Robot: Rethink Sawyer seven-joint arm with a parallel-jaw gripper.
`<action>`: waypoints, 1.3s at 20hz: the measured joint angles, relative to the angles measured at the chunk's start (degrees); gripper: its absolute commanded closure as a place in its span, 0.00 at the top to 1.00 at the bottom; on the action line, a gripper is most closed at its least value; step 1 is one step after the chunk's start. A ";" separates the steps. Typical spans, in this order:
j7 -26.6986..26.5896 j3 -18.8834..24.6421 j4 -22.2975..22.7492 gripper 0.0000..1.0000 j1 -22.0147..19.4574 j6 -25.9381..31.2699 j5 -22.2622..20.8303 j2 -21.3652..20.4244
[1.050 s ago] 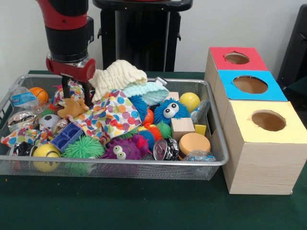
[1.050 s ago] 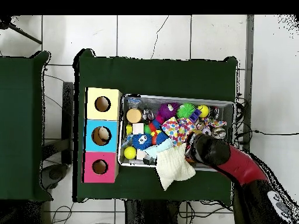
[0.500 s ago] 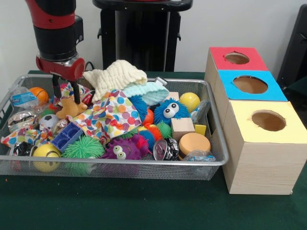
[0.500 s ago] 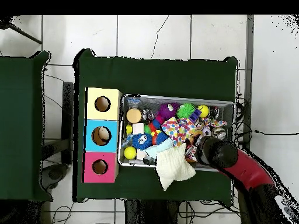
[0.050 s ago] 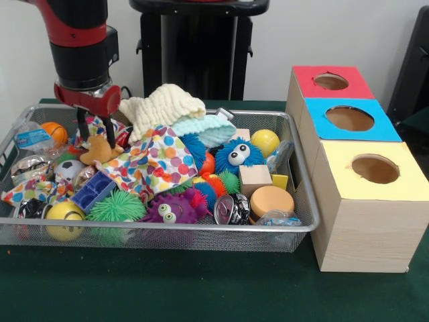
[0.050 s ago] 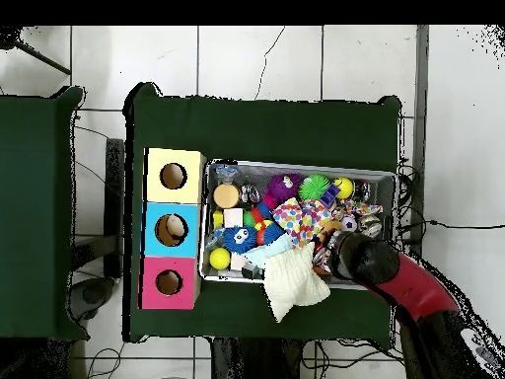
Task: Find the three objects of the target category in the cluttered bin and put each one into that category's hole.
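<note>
I've got the gripper (image 5: 94, 131) hanging in the upper left of the front view, fingers spread apart and pointing down, straddling the little tan plush toy (image 5: 99, 151) at the left end of the wire bin (image 5: 303, 201). Nothing is clamped, as far as I can tell; the fingers stand either side of the toy's upper part and I can't say whether they touch it. Which category is the target I can't read from here, so I'm treating this plush as my candidate.

The bin is packed: polka-dot cloth (image 5: 155, 163) in the middle, cream knitted cloth (image 5: 163, 105) draped over the far rim, blue googly-eyed fuzzy toy (image 5: 236, 155) beside a yellow ball (image 5: 265, 141).

Over on the right, the three boxes wait: red box (image 5: 332, 81), blue box (image 5: 350, 118), yellow box (image 5: 374, 168). From overhead, something pale seems to sit inside the blue hole (image 6: 171, 229), so perhaps one item is in. My read: early days, at least two still to find
</note>
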 measured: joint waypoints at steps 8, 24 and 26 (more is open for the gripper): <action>0.00 0.22 0.00 1.00 -0.19 0.00 0.00 0.00; 0.00 0.43 0.00 1.00 -1.01 -0.01 0.01 0.00; 0.00 0.43 0.00 0.00 -1.01 -0.02 0.01 0.00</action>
